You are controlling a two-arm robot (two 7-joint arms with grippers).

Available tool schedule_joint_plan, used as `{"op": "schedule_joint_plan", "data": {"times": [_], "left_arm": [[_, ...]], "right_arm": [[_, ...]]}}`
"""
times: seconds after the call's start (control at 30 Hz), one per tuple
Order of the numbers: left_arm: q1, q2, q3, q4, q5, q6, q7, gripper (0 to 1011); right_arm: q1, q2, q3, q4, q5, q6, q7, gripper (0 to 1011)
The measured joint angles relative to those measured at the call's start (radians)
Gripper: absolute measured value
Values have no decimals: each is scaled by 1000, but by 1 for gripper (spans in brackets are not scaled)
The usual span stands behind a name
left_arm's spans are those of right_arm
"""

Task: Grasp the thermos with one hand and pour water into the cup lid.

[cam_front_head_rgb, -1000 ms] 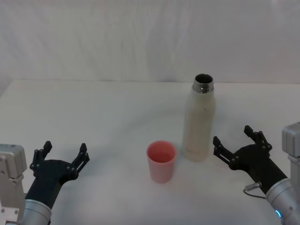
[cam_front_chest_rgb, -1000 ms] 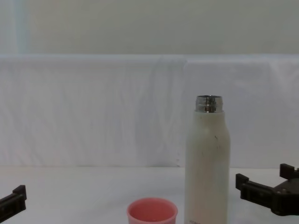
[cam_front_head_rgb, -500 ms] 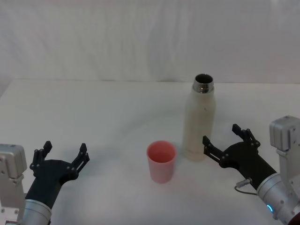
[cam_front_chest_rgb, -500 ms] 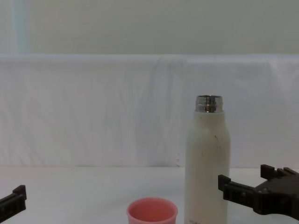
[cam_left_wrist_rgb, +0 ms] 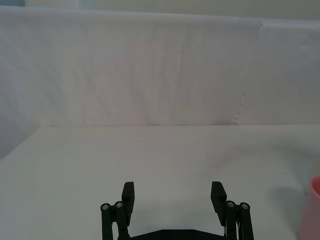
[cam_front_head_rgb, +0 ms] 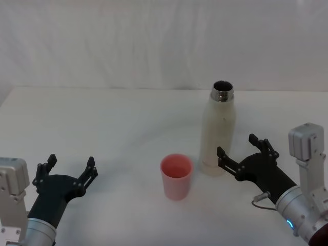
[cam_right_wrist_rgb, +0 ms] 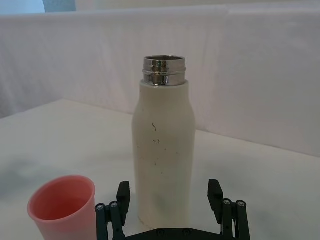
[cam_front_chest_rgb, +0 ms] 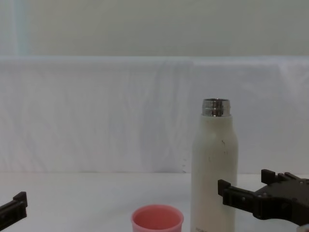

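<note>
The thermos (cam_front_head_rgb: 218, 130) stands upright right of centre on the white table, cream-white with an uncapped steel neck (cam_right_wrist_rgb: 164, 70); it also shows in the chest view (cam_front_chest_rgb: 214, 169). The pink cup lid (cam_front_head_rgb: 176, 176) stands just left and in front of it, mouth up (cam_right_wrist_rgb: 63, 206) (cam_front_chest_rgb: 157, 218). My right gripper (cam_front_head_rgb: 240, 152) is open, low beside the thermos's lower right side, one finger close to the bottle without touching it. In the right wrist view the gripper (cam_right_wrist_rgb: 169, 191) faces the bottle's base. My left gripper (cam_front_head_rgb: 69, 165) hangs open at the near left (cam_left_wrist_rgb: 173, 192).
A white cloth backdrop (cam_front_head_rgb: 154, 41) rises behind the table's far edge. The white tabletop (cam_front_head_rgb: 102, 128) stretches bare between my left gripper and the cup lid.
My right gripper has moved left toward the thermos, from just to its right to close beside its lower body. The left arm, thermos and cup lid have not moved.
</note>
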Motion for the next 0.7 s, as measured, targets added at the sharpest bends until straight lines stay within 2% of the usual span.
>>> {"op": "schedule_joint_plan", "data": {"times": [0.7], "left_arm": [[0,0,0,0,0,0,0,1001]], "right_arm": [[47,-16,-15,50,9,5,-9,1001]]}}
